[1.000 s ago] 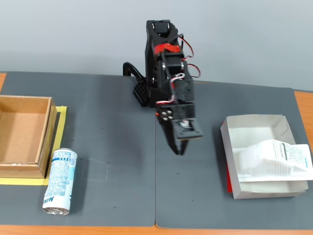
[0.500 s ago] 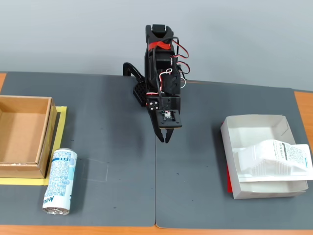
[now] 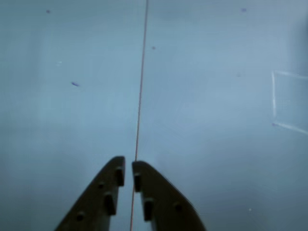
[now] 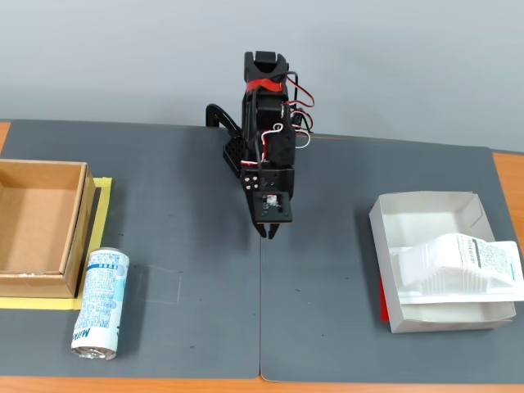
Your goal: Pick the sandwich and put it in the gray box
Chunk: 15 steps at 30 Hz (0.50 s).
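Observation:
The sandwich point(image 4: 457, 266), a clear-white wedge pack with a barcode label, lies inside the gray box point(image 4: 426, 209) at the right of the fixed view, its labelled end reaching over the right wall. My gripper point(image 4: 267, 232) hangs folded in near the arm's base at the table's middle, far left of the box. In the wrist view the gripper point(image 3: 128, 168) is shut, its two dark fingers almost touching with nothing between them, over the seam of the grey mat.
A brown cardboard box point(image 4: 39, 225) on yellow tape stands at the left edge. A blue-and-white drink can point(image 4: 101, 303) lies on its side in front of it. A faint chalk rectangle point(image 3: 288, 101) marks the mat.
The arm has pulled back from over the mat's middle toward its base, and the gripper has dropped lower and closer in. The sandwich stays in the gray box.

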Available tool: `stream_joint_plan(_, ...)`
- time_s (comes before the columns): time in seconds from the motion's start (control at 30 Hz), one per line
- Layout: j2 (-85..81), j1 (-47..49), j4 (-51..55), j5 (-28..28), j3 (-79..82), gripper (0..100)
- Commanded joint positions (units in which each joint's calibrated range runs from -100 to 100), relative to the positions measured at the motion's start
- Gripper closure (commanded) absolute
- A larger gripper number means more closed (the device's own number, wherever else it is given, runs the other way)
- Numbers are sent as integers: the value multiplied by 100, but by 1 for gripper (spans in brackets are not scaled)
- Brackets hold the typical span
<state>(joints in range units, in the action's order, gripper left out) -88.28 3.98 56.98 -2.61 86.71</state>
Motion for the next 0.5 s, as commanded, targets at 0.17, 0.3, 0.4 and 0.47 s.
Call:
stream_joint_plan(0.17,-426,-163,22,-49,533,98)
stream_joint_plan(0.3,-460,-133,22,-23,642,98)
stream_joint_plan(0.4,-477,-148,-38,-43,832,98)
stream_joint_plan(0.47,-477,-163,-38,-28,859,98)
